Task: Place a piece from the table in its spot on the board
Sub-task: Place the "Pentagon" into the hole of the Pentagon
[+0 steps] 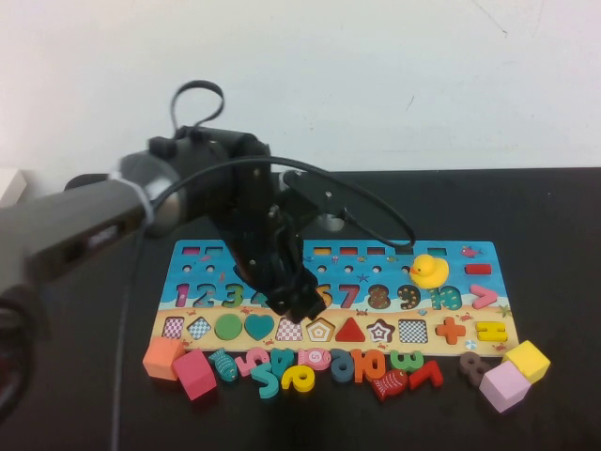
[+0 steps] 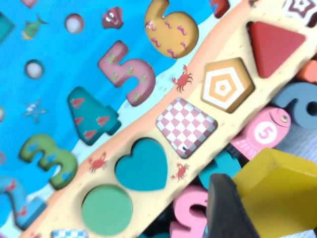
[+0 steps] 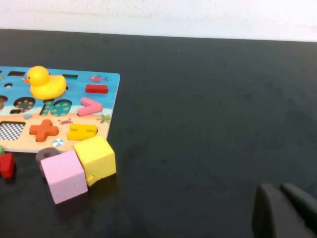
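Note:
The board [image 1: 197, 261] lies on the black table [image 1: 545, 225], with its sandy strip of shape slots towards me. My left gripper [image 1: 299, 305] hangs low over that strip. In the left wrist view one dark finger [image 2: 227, 208] shows in front of the yellow piece [image 2: 282, 193], which lies among the loose numbers by the board's front edge. The pentagon slot [image 2: 225, 85] shows orange and white rings and holds nothing; it also shows in the high view [image 1: 320, 330]. My right gripper [image 3: 286, 214] is shut and empty over bare table, right of the board, and is out of the high view.
A yellow duck [image 1: 428, 271] stands on the board's right part. A yellow cube [image 1: 527, 361] and a pink cube [image 1: 504, 385] sit at the front right, an orange cube [image 1: 163, 358] and a red cube [image 1: 194, 374] at the front left. Loose numbers and fish [image 1: 310, 368] line the front edge.

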